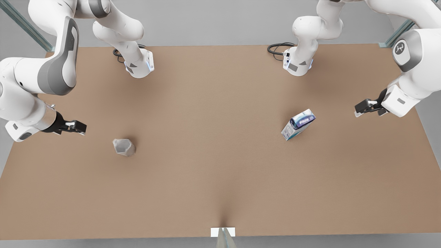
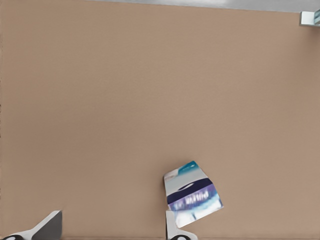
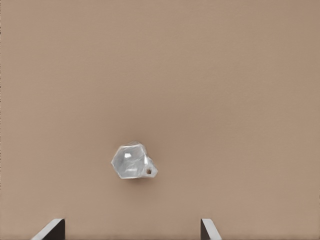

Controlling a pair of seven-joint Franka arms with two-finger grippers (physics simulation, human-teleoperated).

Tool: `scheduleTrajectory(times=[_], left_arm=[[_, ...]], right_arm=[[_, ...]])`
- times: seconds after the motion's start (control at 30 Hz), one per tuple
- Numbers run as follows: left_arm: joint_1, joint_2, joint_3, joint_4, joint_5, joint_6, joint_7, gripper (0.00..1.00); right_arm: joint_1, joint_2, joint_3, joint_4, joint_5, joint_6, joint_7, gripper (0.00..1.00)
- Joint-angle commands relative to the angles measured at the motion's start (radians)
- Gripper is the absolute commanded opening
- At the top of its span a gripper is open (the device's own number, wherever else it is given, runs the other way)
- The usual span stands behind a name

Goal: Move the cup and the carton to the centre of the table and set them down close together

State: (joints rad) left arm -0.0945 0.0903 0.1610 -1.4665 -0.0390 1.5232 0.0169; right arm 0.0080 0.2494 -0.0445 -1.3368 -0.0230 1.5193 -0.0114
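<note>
I see a matte brown bench (image 1: 220,172), faceted pale cup (image 1: 124,147) near my wide-spread right end effector (image 1: 80,128), printed carton (image 1: 298,124) near wide-spread left end effector (image 1: 359,111).

My two arms are glossy white, built of rounded, swollen segments with grey panels set into the joints. One grey disc at the front view's right carries a small white logo. Each base is a white cylinder with dark triangular marks and a faint blue glow at its edge, and a black cable loops out beside it. Both wrists end in a black gripper mounted on a white block
</note>
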Motion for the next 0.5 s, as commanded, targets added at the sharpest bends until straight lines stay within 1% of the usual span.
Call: scheduleTrajectory(times=[0.0,0.03,0.07,0.13,0.23,0.3,0.4,0.47], left_arm=[[-0.004,0.0,0.0,0.0,0.005,0.0,0.0,1.0],[-0.004,0.005,0.0,0.002,0.005,-0.002,0.0,1.0],[-0.002,0.038,0.0,0.038,0.005,-0.054,-0.006,1.0],[-0.004,0.049,0.0,0.043,0.004,-0.164,-0.018,1.0],[-0.022,0.032,-0.006,-0.008,-0.009,-0.173,-0.058,1.0],[-0.051,0.017,-0.008,-0.058,-0.009,-0.158,-0.112,1.0],[-0.067,-0.001,-0.008,-0.124,-0.01,-0.109,-0.114,1.0],[-0.08,-0.007,-0.008,-0.167,-0.01,-0.083,-0.115,1.0]], right_arm=[[0.001,0.001,0.0,-0.002,0.0,-0.001,0.002,1.0],[0.007,0.042,0.003,-0.01,0.006,0.001,0.002,1.0],[0.036,0.079,0.011,-0.031,0.008,0.016,0.002,1.0],[0.104,0.094,0.011,-0.177,0.014,0.17,0.01,1.0],[0.153,0.186,0.011,-0.194,0.037,0.194,0.05,1.0],[0.142,0.183,0.011,-0.278,0.037,0.265,0.048,1.0],[0.133,0.177,0.009,-0.327,0.035,0.289,0.036,1.0],[0.136,0.146,0.009,-0.404,0.034,0.369,0.036,1.0]])
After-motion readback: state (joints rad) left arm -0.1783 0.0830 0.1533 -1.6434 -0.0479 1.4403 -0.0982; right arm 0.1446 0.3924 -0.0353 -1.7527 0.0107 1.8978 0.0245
